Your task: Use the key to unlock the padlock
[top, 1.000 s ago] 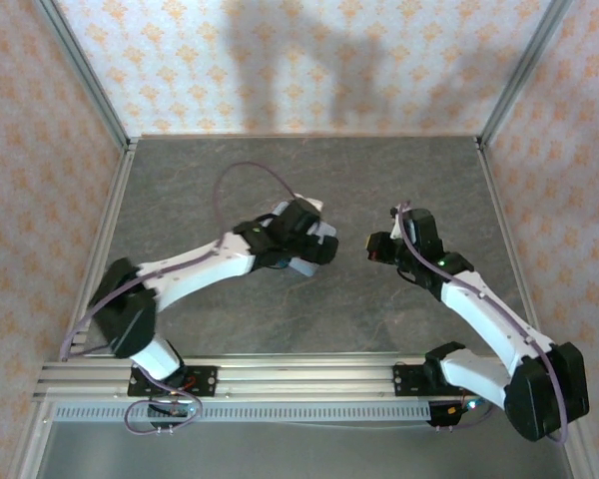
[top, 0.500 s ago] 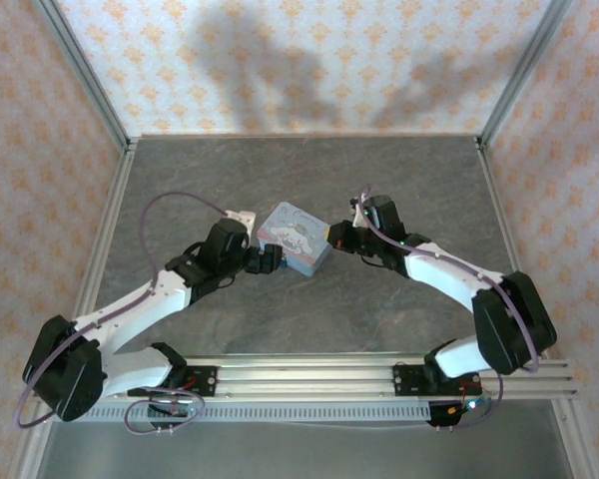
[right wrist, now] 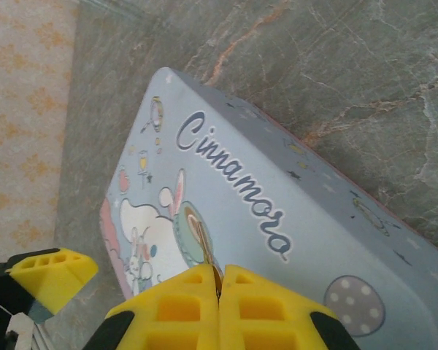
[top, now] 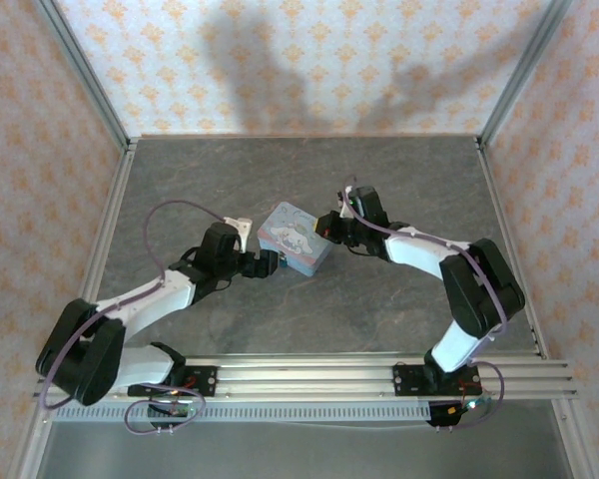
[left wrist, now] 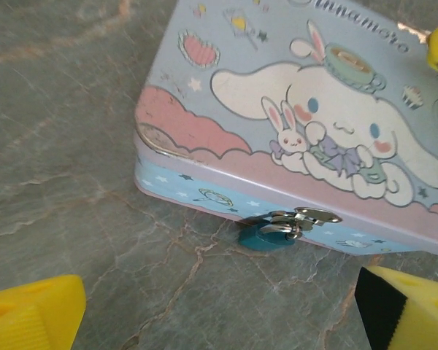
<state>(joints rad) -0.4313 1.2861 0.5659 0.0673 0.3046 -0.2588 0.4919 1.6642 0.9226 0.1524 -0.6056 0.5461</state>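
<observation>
Teal padlock (left wrist: 261, 238) on tin (left wrist: 204, 157); left fingers (left wrist: 33, 313) wide, right fingers (right wrist: 266, 310) tight on silvery key (left wrist: 410, 30)

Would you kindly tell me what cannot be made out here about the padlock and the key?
Padlock keyhole: left wrist view, none on the face shown, and too small to tell.
Its shackle, locked or not: left wrist view, the tin has a clasp that covers it.
Key: left wrist view, a silvery tip at the frame edge; the shut right gripper hides the rest.
</observation>
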